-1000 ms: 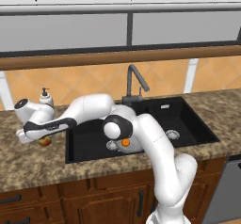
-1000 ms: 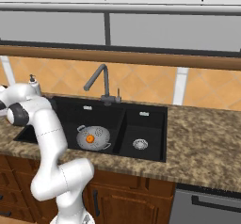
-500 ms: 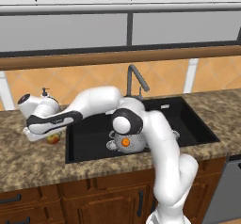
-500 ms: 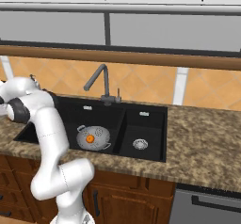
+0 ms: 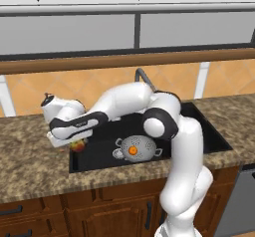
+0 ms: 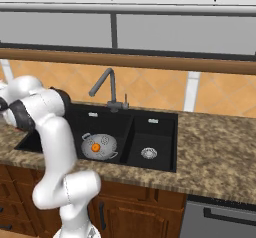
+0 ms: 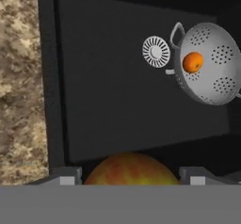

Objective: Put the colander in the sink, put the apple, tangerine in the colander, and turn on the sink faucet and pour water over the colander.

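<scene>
Red-yellow apple [image 7: 129,169] sits between the tool [image 7: 132,175] tips, jaws wide around it, over the sink's [image 7: 141,96] left edge. Tangerine [image 7: 193,62] already in the colander [image 7: 212,63]. Loose hold could drop it outside the colander.

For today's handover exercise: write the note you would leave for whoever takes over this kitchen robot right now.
Claw: jaws apart around the apple, carried at the sink's left edge.
Colander: in the large basin beside the drain, tangerine inside.
Faucet: no water running.
Done: colander placed, tangerine in.
Left: apple into the colander, turn on the faucet, pour water over the colander.
</scene>
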